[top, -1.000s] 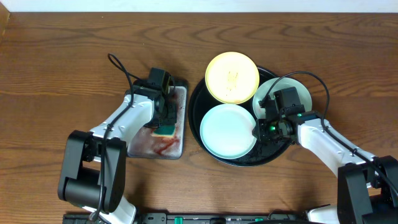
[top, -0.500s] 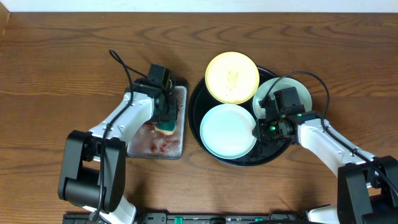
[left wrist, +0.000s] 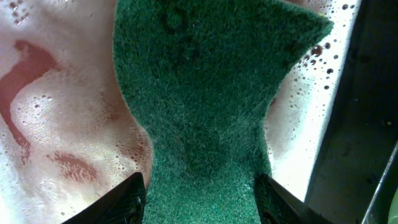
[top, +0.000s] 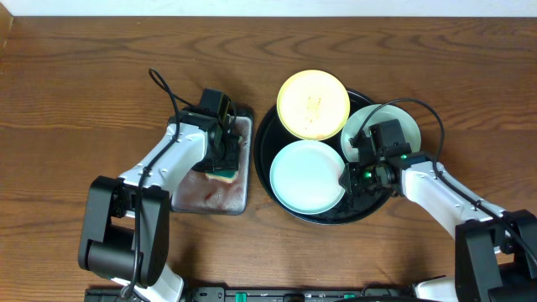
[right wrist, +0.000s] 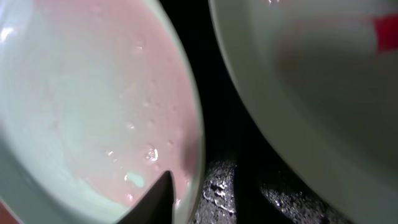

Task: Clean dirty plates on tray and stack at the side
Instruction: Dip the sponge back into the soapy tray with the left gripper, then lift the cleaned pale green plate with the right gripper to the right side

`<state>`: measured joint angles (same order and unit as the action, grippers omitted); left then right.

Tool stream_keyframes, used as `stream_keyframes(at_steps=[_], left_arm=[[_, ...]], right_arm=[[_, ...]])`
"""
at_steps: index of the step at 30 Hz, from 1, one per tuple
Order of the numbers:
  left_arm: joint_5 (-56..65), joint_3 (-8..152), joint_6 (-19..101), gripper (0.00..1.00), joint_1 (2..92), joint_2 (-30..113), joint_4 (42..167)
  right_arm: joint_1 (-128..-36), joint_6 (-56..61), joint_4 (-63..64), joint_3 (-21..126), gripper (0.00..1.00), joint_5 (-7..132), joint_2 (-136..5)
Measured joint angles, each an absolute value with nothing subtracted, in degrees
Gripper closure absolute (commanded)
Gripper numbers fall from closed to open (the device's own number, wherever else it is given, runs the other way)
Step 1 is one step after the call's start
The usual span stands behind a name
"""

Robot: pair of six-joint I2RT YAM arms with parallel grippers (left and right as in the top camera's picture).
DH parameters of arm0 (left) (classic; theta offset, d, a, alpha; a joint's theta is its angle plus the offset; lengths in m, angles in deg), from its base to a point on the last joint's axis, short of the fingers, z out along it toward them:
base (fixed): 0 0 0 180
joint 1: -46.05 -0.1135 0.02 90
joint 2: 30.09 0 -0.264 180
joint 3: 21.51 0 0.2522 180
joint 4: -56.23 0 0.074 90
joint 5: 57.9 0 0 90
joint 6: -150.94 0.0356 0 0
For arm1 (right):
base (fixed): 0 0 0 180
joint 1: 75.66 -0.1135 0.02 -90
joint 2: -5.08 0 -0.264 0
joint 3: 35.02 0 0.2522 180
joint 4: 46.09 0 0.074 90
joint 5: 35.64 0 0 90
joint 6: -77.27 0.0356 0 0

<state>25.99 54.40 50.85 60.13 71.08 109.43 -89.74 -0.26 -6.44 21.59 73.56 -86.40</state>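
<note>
Green scouring sponge (left wrist: 199,106) sat pinched in left gripper (left wrist: 200,198), apparently loading foam (left wrist: 68,130) | right gripper (top: 350,173) at rim of round mint-blue plate (top: 304,178), closure unclear | next: scrub plate.

Dark wood-grain table (top: 75,92); white wall (top: 336,7) behind

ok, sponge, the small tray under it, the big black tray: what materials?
Sponge: green fibrous scouring pad over a yellow foam layer, seen overhead; soft, since it pinches in at the left fingers. Small tray: pale bed, dark rim, probably metal, under pink suds. Black tray: glossy, likely plastic or lacquer; cannot tell which.
</note>
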Motion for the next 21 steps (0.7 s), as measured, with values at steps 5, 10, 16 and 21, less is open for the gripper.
stream_keyframes(at_steps=[5,10,16,21], left_arm=[[26.0,54.4,50.5,0.41,60.1,71.1,109.5],[26.0,54.4,50.4,0.38,60.1,71.1,109.6],[26.0,54.4,50.4,0.38,60.1,71.1,109.6],[26.0,54.4,50.4,0.38,60.1,71.1,109.6]], right_arm=[[-89.7,0.6,-9.3,20.0,0.99,74.8,-86.4],[-89.7,1.5,-11.5,19.9,0.99,76.4,-86.4],[-89.7,0.9,-10.3,20.3,0.99,75.2,-83.0],[-89.7,-1.0,-10.2,21.2,0.99,66.4,-74.4]])
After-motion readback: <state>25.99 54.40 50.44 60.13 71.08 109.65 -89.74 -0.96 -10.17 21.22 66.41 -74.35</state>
